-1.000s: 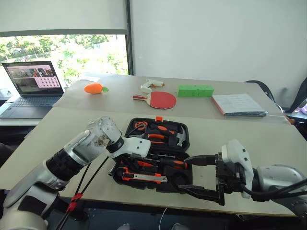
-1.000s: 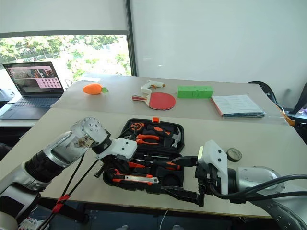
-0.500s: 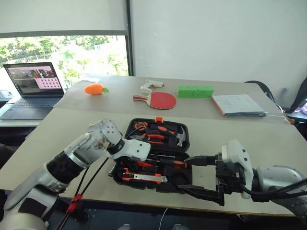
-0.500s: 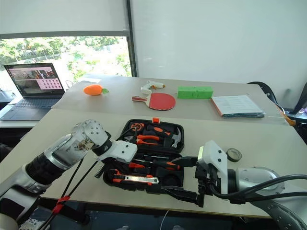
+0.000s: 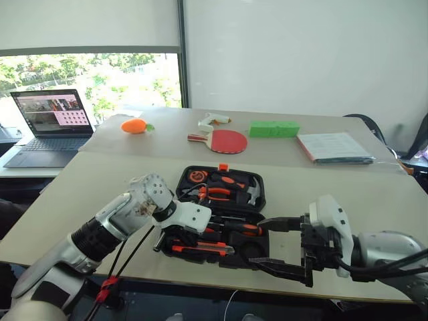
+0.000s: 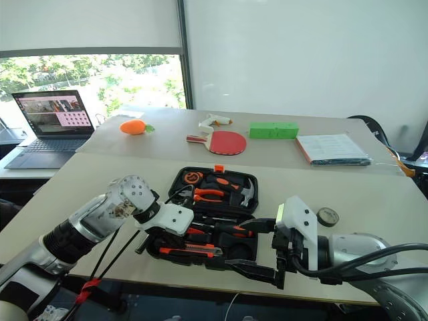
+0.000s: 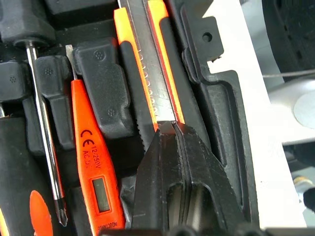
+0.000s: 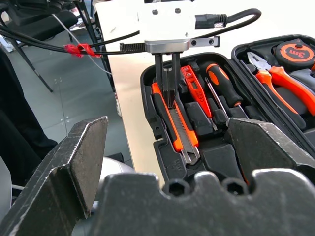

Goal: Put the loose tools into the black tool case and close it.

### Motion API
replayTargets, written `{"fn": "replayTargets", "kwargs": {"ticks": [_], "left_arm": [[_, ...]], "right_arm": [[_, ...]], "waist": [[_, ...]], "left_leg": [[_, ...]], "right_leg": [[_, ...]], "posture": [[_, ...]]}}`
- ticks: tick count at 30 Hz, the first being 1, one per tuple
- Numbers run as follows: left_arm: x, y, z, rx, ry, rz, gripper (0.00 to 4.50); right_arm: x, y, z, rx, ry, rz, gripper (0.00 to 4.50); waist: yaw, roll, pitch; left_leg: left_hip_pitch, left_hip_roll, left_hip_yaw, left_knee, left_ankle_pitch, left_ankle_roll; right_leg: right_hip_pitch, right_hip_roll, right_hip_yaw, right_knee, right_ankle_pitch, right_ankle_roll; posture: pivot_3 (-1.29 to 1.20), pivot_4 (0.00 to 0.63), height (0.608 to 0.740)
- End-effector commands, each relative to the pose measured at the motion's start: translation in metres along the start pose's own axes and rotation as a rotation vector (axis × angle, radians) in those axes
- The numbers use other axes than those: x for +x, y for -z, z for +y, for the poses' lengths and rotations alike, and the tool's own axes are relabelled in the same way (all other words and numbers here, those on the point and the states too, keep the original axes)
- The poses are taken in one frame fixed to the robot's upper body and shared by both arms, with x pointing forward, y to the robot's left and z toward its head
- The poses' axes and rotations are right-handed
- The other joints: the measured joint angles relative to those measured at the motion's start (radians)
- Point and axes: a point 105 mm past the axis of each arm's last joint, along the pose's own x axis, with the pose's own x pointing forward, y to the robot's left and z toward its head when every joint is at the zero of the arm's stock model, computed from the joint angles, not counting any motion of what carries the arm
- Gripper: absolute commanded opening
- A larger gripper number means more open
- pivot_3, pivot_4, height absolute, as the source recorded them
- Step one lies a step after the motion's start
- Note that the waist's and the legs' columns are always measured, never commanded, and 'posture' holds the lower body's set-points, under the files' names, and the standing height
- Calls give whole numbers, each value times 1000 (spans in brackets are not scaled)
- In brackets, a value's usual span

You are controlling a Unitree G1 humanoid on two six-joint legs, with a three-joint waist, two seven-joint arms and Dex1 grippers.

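Near the front edge of the surface [image 6: 87, 177] lies the black tool case [image 6: 207, 217], lid open, with pliers [image 6: 208, 194], hammer [image 6: 246, 192] and tape measure [image 6: 192, 177] in the far half. Its near half holds the utility knife [image 8: 177, 129], the slim red-orange screwdriver [image 7: 91, 162] and a black-and-orange screwdriver [image 8: 220, 82]. My left hand [image 7: 172, 129], fingers pressed together and holding nothing, points down with its tips on the knife. My right hand [image 6: 261, 251] hovers just beside the case's right end, fingers spread wide, empty. A small tape roll [image 6: 327, 216] sits on bare surface beyond it. Farther back: laptop [image 6: 48, 127], paddle [image 6: 226, 142], green block [image 6: 273, 130], papers [image 6: 333, 148].
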Motion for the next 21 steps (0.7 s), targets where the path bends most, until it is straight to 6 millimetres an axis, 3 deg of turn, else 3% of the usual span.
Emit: {"fn": "replayTargets", "kwargs": {"ticks": [1, 6, 8, 12, 13, 17, 21], "left_arm": [[-37, -30, 18, -62, -99, -171, 663], [-74, -51, 15, -88, -74, -343, 2186], [-87, -55, 17, -81, -86, -402, 2873], [-110, -57, 28, -63, -151, -496, 4239], [-113, -57, 33, -55, -179, -513, 4423], [-122, -62, 48, -34, -232, -581, 4423], [-127, -71, 43, 1, -198, -625, 4423]], "right_arm": [[-11, -5, -6, -45, 75, -7, 4500], [-42, 10, -23, 35, 282, 18, 4500], [-64, 21, -27, 83, 376, 47, 4500], [-128, 51, -25, 193, 605, 129, 4500], [-141, 56, -23, 214, 649, 142, 4500], [-187, 74, -16, 261, 797, 205, 4500], [-196, 72, -27, 221, 800, 228, 4500]], "waist": [[0, -1, 1], [-6, -1, 1], [-5, -1, 0], [4, -1, 0], [4, -1, 0], [0, -1, 0], [-24, 0, 0]], "left_leg": [[-2, 0, 0, 1, 0, 0], [-3, 0, 0, -1, 0, 1], [-2, 0, -1, -3, 0, 1], [-2, -1, -1, -3, 0, 1], [-3, -1, -1, -3, 0, 1], [0, -1, 0, -2, 0, 0], [1, 0, 1, -2, 0, 0]], "right_leg": [[-1, 0, 0, 0, 0, 0], [-3, 0, 0, 0, 1, -2], [-2, 0, 0, -1, 0, -3], [-2, 0, -1, -1, 0, -2], [-1, 0, 0, -1, 0, -2], [0, 0, 1, -2, -3, 3], [0, 0, 2, -1, -4, 5]], "posture": [[0, 150, 738], [0, 150, 738], [0, 150, 738], [0, 150, 738], [0, 150, 738], [0, 150, 738], [0, 150, 738]]}}
